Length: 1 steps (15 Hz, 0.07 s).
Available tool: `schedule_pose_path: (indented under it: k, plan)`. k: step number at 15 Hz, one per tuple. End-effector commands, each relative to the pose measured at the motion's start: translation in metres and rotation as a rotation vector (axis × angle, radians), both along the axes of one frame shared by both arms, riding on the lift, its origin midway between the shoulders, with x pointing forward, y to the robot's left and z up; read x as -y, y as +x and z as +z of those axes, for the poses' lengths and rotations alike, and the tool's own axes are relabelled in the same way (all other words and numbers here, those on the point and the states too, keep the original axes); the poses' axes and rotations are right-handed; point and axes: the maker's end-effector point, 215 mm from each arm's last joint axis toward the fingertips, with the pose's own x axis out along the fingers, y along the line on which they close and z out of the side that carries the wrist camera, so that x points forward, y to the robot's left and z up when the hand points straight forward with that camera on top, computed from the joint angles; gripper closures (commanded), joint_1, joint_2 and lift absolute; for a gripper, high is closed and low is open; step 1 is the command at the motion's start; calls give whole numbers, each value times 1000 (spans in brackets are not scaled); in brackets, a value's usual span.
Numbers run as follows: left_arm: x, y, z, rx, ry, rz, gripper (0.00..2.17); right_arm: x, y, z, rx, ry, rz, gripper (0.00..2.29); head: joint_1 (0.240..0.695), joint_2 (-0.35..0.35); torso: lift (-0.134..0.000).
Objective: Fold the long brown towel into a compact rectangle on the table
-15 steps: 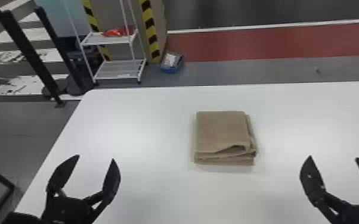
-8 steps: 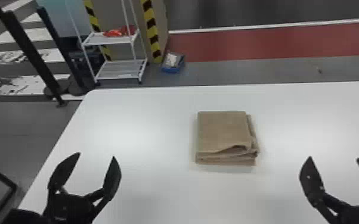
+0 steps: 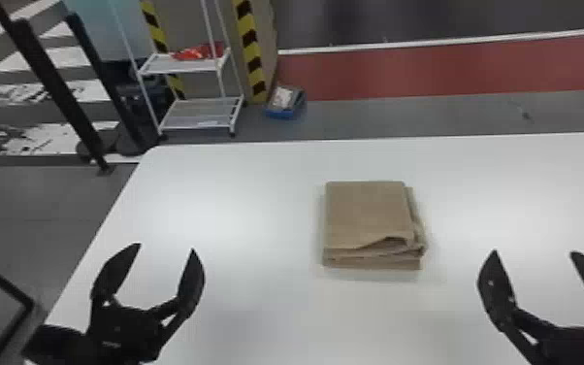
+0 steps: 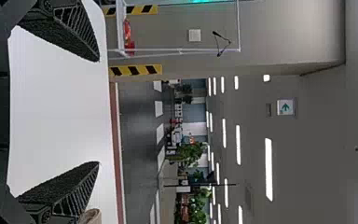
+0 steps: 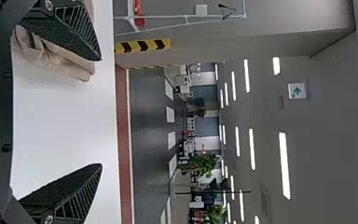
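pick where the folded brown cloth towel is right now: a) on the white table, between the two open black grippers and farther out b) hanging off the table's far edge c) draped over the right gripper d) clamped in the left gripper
a, since the folded brown cloth towel lies flat on the white table, beyond and between the open left gripper and right gripper.
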Motion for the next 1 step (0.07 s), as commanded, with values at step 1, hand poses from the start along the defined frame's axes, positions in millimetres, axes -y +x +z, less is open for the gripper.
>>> schedule_pose_path:
  k: [1]
  plan:
    - [-2, 2, -10, -15, 4, 1, 93, -4, 1, -5, -7, 3, 6, 66, 695, 194, -123]
